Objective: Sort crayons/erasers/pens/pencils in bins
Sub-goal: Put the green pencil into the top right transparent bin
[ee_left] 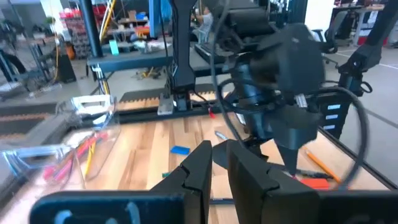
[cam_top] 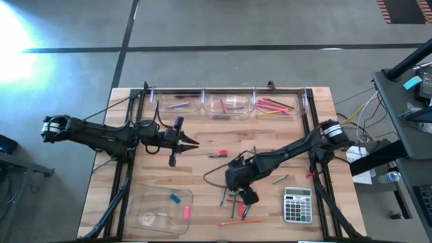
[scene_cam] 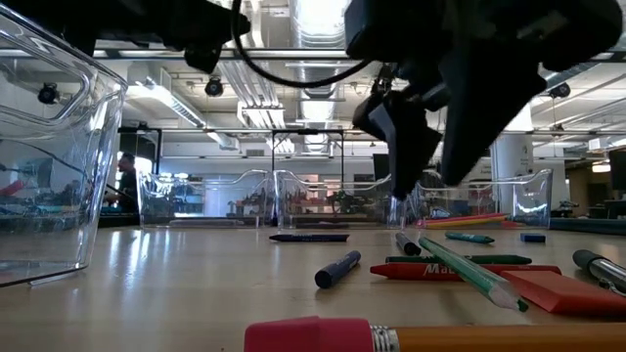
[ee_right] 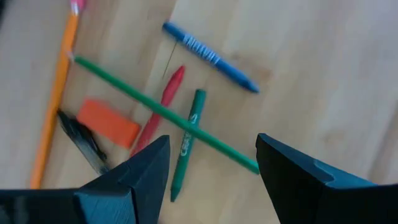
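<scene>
Here the right gripper [ee_right: 211, 168] hangs just above a loose heap of sticks that lies beside the calculator [cam_top: 297, 205], on the side toward the tray [cam_top: 159, 209]; its fingers are spread apart and grasp nothing. Beneath them a long green pencil [ee_right: 165, 115] lies across a red crayon [ee_right: 160, 107] and a green crayon [ee_right: 188, 138], touching both. A blue crayon [ee_right: 208, 56] lies apart from these. An orange eraser [ee_right: 109, 122] sits by the red crayon, with a dark pen [ee_right: 84, 140] just beside it and an orange pencil [ee_right: 55, 99] running past both.

The left gripper [cam_top: 192, 142] waits in the air well away from the calculator, between the row of tubs and the tray, with its fingers [ee_left: 199, 171] pressed nearly together and nothing between them.

The tray holds a blue eraser [cam_top: 175, 198] and a pink eraser [cam_top: 186, 212]. Of the three tubs, the one nearest the calculator [cam_top: 280, 103] holds orange and pink pencils, the middle tub [cam_top: 228, 103] a few short sticks, and the farthest tub [cam_top: 177, 103] a dark pen.
</scene>
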`<move>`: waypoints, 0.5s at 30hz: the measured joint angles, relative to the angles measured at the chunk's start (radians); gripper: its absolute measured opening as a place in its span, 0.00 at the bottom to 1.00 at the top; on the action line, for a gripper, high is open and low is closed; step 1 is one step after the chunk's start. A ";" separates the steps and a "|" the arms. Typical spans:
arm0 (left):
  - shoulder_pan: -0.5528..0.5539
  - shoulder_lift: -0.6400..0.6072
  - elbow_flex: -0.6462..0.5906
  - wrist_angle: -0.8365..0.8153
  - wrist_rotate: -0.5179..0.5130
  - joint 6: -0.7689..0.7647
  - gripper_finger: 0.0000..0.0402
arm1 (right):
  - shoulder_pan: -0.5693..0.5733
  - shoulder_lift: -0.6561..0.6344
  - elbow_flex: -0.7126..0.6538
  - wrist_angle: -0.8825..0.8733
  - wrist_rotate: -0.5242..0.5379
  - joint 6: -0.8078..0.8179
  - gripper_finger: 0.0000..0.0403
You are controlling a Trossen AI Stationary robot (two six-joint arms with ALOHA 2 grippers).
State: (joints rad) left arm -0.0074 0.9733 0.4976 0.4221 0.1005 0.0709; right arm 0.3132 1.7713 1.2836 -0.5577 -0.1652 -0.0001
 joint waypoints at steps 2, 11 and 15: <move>0.000 0.004 0.000 -0.003 0.000 -0.014 0.08 | 0.004 0.040 0.045 -0.067 0.002 -0.033 0.56; -0.001 0.006 -0.009 -0.014 0.000 -0.043 0.08 | 0.006 0.171 0.168 -0.233 0.073 -0.199 0.56; -0.002 0.008 -0.011 -0.013 0.000 -0.065 0.08 | 0.006 0.206 0.214 -0.308 0.113 -0.251 0.56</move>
State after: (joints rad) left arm -0.0090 0.9810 0.4868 0.4093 0.1010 0.0059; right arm 0.3191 1.9775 1.4976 -0.8653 -0.0524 -0.2507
